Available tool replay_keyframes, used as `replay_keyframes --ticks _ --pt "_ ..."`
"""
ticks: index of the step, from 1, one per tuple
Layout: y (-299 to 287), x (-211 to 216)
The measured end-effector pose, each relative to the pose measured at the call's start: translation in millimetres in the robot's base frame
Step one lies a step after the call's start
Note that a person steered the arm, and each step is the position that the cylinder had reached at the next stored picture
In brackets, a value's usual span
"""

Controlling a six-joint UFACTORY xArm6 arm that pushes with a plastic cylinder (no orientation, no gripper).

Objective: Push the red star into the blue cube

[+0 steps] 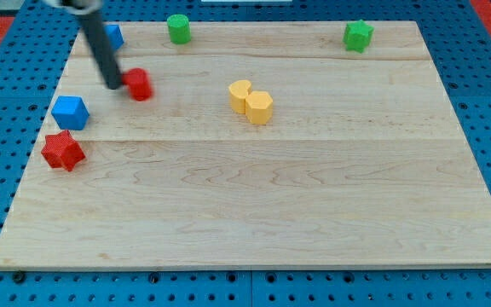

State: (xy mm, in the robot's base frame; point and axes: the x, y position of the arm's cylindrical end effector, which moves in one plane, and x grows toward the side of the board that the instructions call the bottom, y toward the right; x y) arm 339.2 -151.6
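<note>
Basically almost done, but not by my tip's doing right now. Nearest the view's bottom, the red star (62, 151) sits at the left edge of the wooden board (254, 222), just below the blue cube (70, 112); touching or a hair apart, I cannot tell. Farther up, my tip (114, 86) rests against a red cylinder-like block (139, 84) (no gripper here, just a rod). Beyond: two touching yellow blocks (251, 101), another blue block (112, 36), green cylinder (178, 28), green star (358, 35). Left: a short final nudge.

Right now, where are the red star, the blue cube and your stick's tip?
red star (62, 151), camera view, middle of its top face.
blue cube (70, 112), camera view, its top face.
my tip (113, 86), camera view, rod's very end, beside a red block.
</note>
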Motion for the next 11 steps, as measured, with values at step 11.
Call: replay_keyframes --ticks 11 --pt "-98 95"
